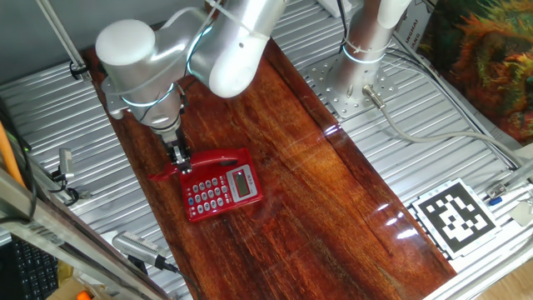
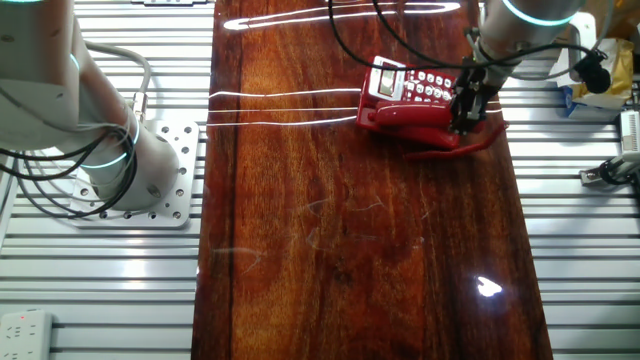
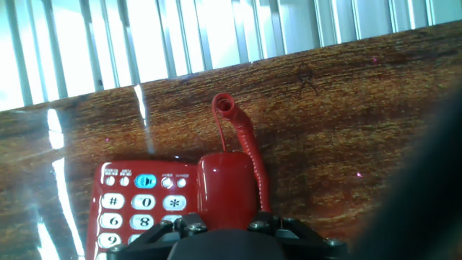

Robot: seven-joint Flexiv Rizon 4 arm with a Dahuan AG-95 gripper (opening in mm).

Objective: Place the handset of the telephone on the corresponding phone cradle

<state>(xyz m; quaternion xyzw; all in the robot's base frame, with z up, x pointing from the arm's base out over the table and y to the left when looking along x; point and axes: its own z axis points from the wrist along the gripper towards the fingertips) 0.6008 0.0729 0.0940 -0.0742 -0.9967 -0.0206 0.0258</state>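
Observation:
The red handset (image 1: 218,158) lies along the far edge of the phone cradle (image 1: 225,190), a squarish red base with grey-white keys and a small display. My gripper (image 1: 181,164) comes down from above and is shut on the handset near its left end. In the hand view the handset (image 3: 227,184) sits between my two black fingers (image 3: 173,227), beside the keypad (image 3: 130,202), and its coiled red cord (image 3: 245,137) runs out over the wood. In the other fixed view my gripper (image 2: 465,120) holds the handset (image 2: 405,115) at the near edge of the base (image 2: 415,85). I cannot tell whether it rests on the strip or hovers just above it.
The phone stands on a dark wooden board (image 1: 316,200) set on a ribbed metal table. A metal mounting plate with an arm base (image 1: 358,83) is behind it, and a black-and-white tag (image 1: 454,215) lies at the right. The same arm base (image 2: 110,160) stands at the left in the other fixed view.

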